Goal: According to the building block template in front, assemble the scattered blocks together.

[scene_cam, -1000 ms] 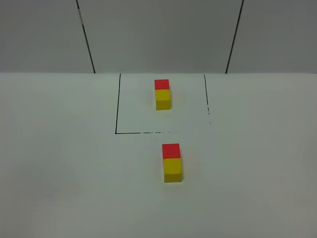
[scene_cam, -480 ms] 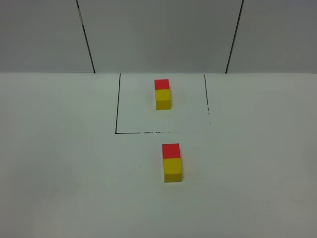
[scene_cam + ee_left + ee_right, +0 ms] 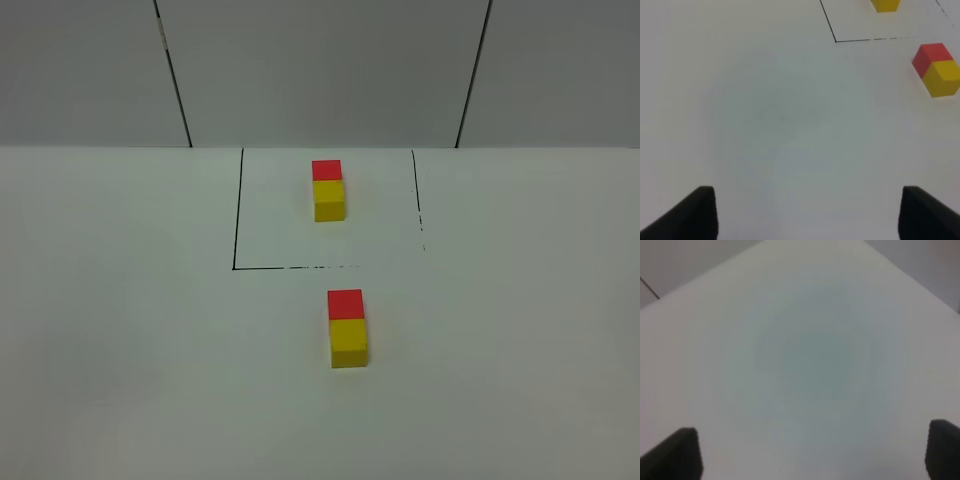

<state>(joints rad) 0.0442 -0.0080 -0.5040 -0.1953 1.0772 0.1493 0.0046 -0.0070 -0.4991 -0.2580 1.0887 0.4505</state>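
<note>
Template: the small red-and-yellow cube pair (image 3: pixel 328 190) sits inside the black drawn frame (image 3: pixel 235 220) at the far side of your white table (image 3: pixel 120 330).
Scattered blocks: small solid red cube (image 3: pixel 345 304) and small solid yellow cube (image 3: pixel 349 342) touch in a row just outside the frame, red farther (matches the template).
Left gripper (image 3: pixel 805 212): spread apart, holding nothing.
Right gripper (image 3: pixel 812 455): spread apart, holding nothing.
Progress: assembly looks done; you have nothing left to join.

No readable text, labels or numbers anywhere.

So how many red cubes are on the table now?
2. One red cube lies inside the black lines, joined to a yellow cube. The other red cube lies nearer, outside the lines, touching its own yellow cube. Nothing appears hidden.
</note>
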